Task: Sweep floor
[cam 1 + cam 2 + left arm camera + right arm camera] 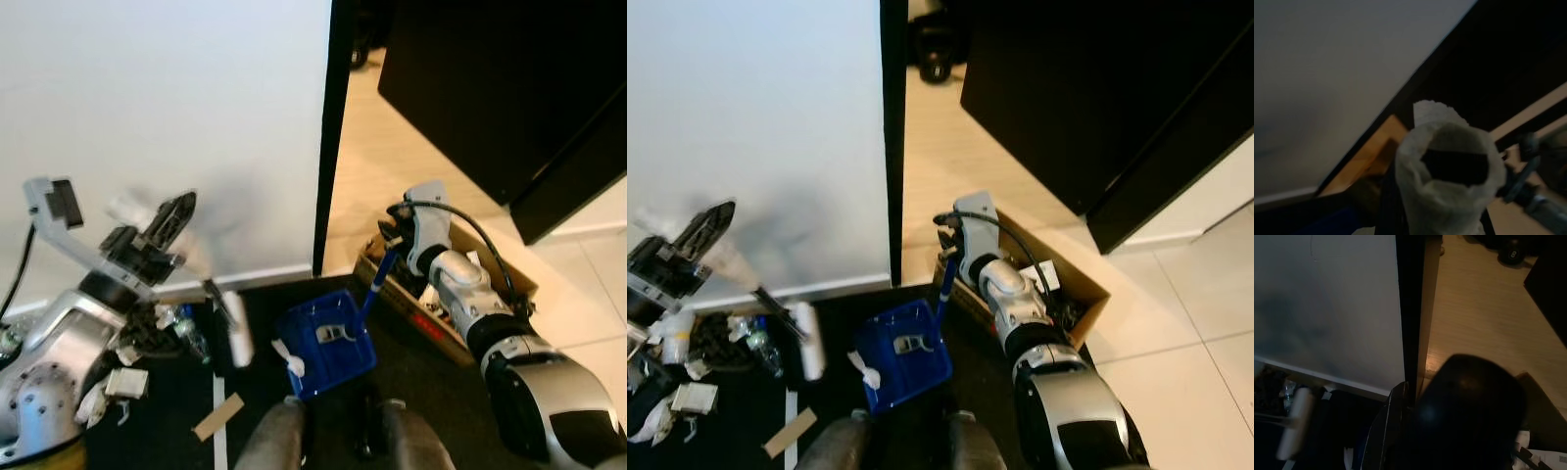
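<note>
1. The right gripper (395, 232) is closed around the top of the blue handle (376, 281) of a blue dustpan (326, 343), which sits on the dark floor mat (176, 411) in front of the robot.
2. A white scrap (290, 358) lies at the dustpan's front edge.
3. The left gripper (168, 223) is raised near the white wall (167, 117), clamped on a white-wrapped broom handle (1447, 186).
4. The broom's white head (238, 338) moves over the mat just left of the dustpan.
5. Bottles and paper litter (147, 352) lie beside the left arm; a cardboard box (460, 294) stands behind the right arm.
</note>
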Controlling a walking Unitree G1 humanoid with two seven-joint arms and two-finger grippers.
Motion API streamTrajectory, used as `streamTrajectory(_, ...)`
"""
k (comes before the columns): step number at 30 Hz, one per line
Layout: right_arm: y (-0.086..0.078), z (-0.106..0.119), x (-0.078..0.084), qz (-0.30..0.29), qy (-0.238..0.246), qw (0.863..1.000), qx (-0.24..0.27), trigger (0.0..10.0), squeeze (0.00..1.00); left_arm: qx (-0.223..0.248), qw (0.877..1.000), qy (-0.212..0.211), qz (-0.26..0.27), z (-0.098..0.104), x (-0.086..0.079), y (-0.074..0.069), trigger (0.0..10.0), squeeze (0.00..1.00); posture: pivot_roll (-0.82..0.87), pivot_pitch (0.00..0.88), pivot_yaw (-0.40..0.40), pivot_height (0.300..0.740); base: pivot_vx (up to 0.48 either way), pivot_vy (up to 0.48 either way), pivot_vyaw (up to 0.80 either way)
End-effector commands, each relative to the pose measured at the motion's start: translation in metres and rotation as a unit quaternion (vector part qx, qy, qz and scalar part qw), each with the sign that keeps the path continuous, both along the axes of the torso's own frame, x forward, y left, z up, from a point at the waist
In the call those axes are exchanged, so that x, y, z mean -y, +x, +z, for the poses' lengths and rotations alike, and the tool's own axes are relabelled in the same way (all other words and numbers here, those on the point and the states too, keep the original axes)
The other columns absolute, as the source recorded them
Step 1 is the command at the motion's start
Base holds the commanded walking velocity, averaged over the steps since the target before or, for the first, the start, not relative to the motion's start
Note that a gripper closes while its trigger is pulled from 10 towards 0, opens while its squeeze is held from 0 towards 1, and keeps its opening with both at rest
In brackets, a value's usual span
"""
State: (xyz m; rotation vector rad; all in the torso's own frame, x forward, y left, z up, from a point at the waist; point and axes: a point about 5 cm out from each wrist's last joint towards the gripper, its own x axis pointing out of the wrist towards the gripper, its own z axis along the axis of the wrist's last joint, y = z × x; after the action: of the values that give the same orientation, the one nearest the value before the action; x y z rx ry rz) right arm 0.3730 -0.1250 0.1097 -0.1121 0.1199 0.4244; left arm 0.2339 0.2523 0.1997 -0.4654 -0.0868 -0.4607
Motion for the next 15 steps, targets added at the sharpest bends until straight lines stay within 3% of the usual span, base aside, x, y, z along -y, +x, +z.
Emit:
streamTrajectory(1, -0.007, -0.015, 0.003, -0.002, 0.001, 1.000, -0.029, 10.0, 0.00, -0.029, 0.999, 0.041, 0.018, -0.015, -0.015, -0.007, 10.0, 0.00, 0.28, 0.249, -0.032, 0.740, 0.000, 0.000, 0.00)
streamTrajectory(2, -0.007, -0.015, 0.004, -0.003, 0.000, 1.000, -0.030, 10.0, 0.00, -0.052, 0.996, 0.061, 0.040, -0.027, -0.026, -0.010, 10.0, 0.00, 0.28, 0.250, -0.033, 0.740, 0.000, 0.000, 0.00)
streamTrajectory(6, -0.007, -0.016, 0.007, -0.004, -0.003, 1.000, -0.030, 10.0, 0.00, -0.082, 0.991, 0.081, 0.069, -0.044, -0.038, -0.015, 10.0, 0.00, 0.27, 0.252, -0.035, 0.740, 0.000, 0.000, 0.00)
streamTrajectory(7, -0.008, -0.017, 0.010, -0.005, -0.006, 0.999, -0.031, 10.0, 0.00, -0.103, 0.986, 0.078, 0.102, -0.062, -0.050, -0.017, 10.0, 0.00, 0.25, 0.258, -0.049, 0.740, 0.000, 0.000, 0.00)
streamTrajectory(9, -0.008, -0.017, 0.011, -0.005, -0.007, 0.999, -0.032, 10.0, 0.00, -0.111, 0.985, 0.071, 0.115, -0.069, -0.055, -0.018, 10.0, 0.00, 0.25, 0.259, -0.052, 0.740, 0.000, 0.000, 0.00)
streamTrajectory(11, -0.008, -0.017, 0.013, -0.004, -0.010, 0.999, -0.032, 10.0, 0.00, -0.131, 0.980, 0.025, 0.145, -0.088, -0.065, -0.019, 10.0, 0.00, 0.23, 0.268, -0.060, 0.740, 0.000, 0.000, 0.00)
streamTrajectory(13, -0.008, -0.017, 0.013, -0.004, -0.010, 0.999, -0.032, 10.0, 0.00, -0.131, 0.980, 0.025, 0.145, -0.088, -0.065, -0.019, 10.0, 0.00, 0.23, 0.268, -0.060, 0.740, 0.000, 0.000, 0.00)
streamTrajectory(15, -0.008, -0.016, 0.014, -0.003, -0.012, 0.999, -0.031, 10.0, 0.00, -0.137, 0.978, -0.005, 0.157, -0.097, -0.068, -0.022, 10.0, 0.00, 0.21, 0.280, -0.069, 0.740, 0.000, 0.000, 0.00)
